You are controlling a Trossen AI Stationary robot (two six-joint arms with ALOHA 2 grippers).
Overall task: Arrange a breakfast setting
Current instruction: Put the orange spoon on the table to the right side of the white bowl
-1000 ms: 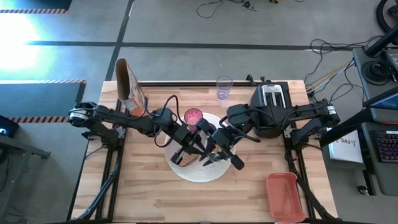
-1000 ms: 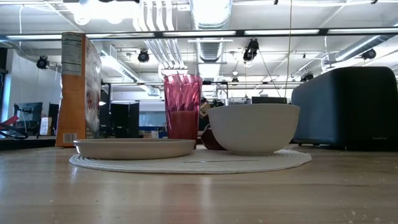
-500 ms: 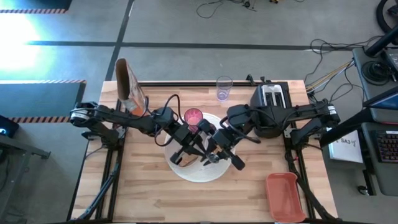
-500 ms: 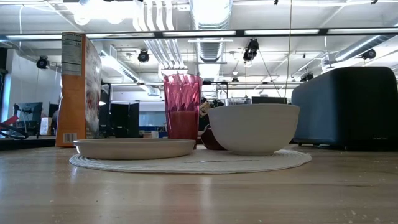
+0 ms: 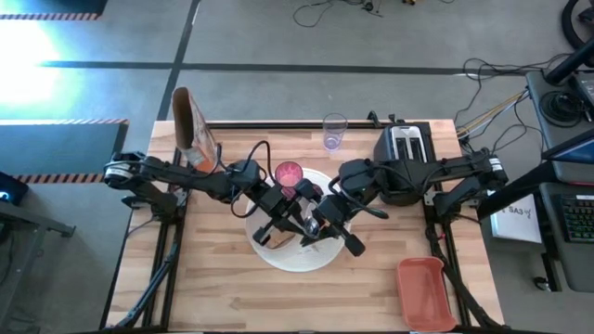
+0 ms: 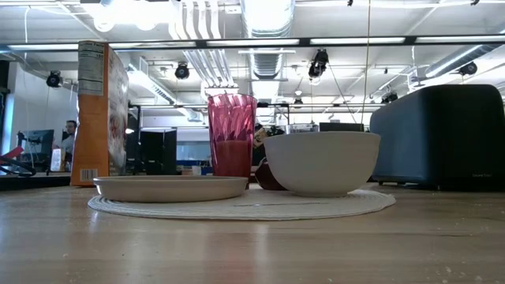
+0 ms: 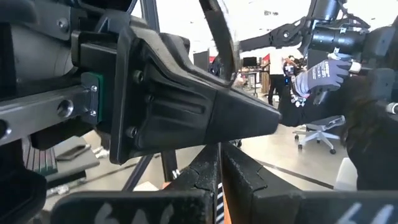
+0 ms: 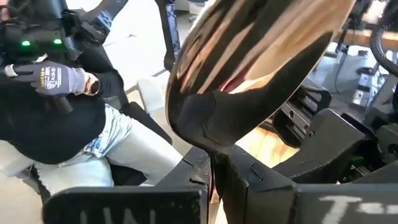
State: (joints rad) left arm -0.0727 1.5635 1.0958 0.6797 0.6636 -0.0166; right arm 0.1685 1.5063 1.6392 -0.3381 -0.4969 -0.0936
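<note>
- Over the large round white placemat (image 5: 295, 255) at mid-bench, I see both grippers meeting.
- Right gripper (image 5: 314, 228): fingers clenched on the spoon (image 8: 249, 68).
- Left gripper (image 5: 299, 225): fingers clenched, holding nothing I can make out.

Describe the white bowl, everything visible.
The white bowl is round, opaque and matte, ceramic-looking, with a plain rim and curved sides narrowing to a small base. It stands upright on the round woven placemat, right of the pink cup. A small dark red thing shows just behind its left side. Its contents can't be seen.
</note>
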